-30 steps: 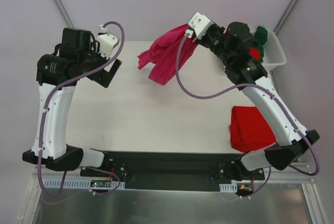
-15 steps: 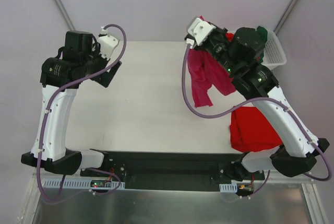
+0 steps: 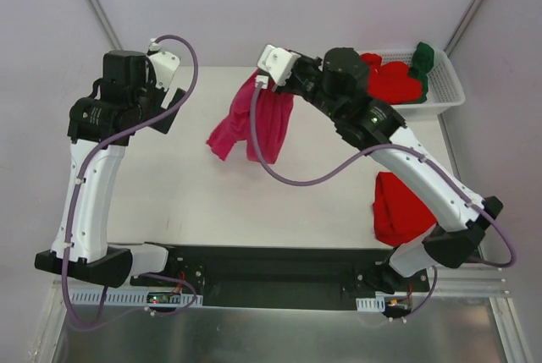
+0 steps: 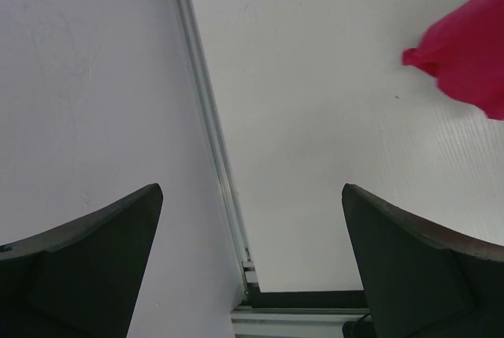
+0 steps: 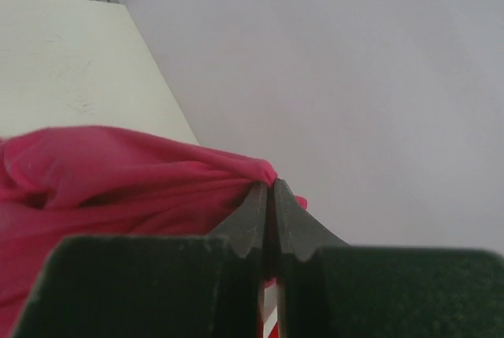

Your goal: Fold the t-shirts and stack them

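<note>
Left gripper [image 4: 250,196]: hanging wide open and empty over the table's far-left area, well apart from any cloth. Probably waiting there to take a second corner once the shirt comes within reach.

Table [image 3: 178,194]: white top. Its bare middle is likely serving as the folding spot.

Magenta t-shirt [image 3: 275,126]: dangling bunched over the far middle of the table, one lobe trailing out to the left. It is being held high, probably so it can fall open before it is laid flat.

Right gripper [image 5: 272,190]: pinching shut on a small fold of the magenta t-shirt. The fingers are pressing together, with cloth bulging out to the left in the wrist view.

Folded red t-shirt [image 3: 406,211]: lying at the near right of the table. Reading it as the start of the stack.

Basket [image 3: 453,96]: white, slotted, sitting at the far-right corner. It is holding red t-shirts [image 3: 391,82], with a dark green t-shirt [image 3: 422,57] draping at its far rim. Likely the supply not yet folded.

Hard to make out:
- Which part of the magenta shirt is being pinched.
- Whether its lower edge is touching the table.
- How many red shirts are lying in the basket.
- How many layers the folded red one has, since the right forearm is covering part of it.
- The left wrist view is catching only a magenta corner at its right edge.
</note>
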Robot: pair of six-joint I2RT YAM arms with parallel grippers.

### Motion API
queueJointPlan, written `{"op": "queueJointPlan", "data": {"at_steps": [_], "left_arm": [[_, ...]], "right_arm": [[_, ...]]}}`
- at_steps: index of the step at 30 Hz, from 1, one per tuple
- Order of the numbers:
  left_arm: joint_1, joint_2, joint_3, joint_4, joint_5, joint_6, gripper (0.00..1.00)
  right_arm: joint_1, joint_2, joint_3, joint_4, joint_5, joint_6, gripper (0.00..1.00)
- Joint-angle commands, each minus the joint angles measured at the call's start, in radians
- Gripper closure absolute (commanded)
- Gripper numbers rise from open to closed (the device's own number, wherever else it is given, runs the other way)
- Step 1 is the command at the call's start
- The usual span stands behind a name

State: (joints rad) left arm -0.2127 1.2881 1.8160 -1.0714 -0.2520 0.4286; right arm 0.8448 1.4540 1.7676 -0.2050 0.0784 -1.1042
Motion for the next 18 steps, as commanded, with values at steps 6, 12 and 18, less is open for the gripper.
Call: {"op": "queueJointPlan", "data": {"at_steps": [6,12,18], "left_arm": [[0.019,-0.079,-0.058,0.037,-0.013,-0.002,0.01],[0.035,-0.076,-0.070,0.048,0.016,-0.005,0.01],[0.050,-0.035,-0.132,0.073,0.075,-0.037,0.00]], "right_arm": [[0.048,0.054,0.058,0.104,0.148,-0.144,0.27],[-0.022,-0.050,-0.050,0.113,0.271,-0.111,0.01],[-0.033,-0.075,0.004,-0.273,0.212,0.047,0.00]]}}
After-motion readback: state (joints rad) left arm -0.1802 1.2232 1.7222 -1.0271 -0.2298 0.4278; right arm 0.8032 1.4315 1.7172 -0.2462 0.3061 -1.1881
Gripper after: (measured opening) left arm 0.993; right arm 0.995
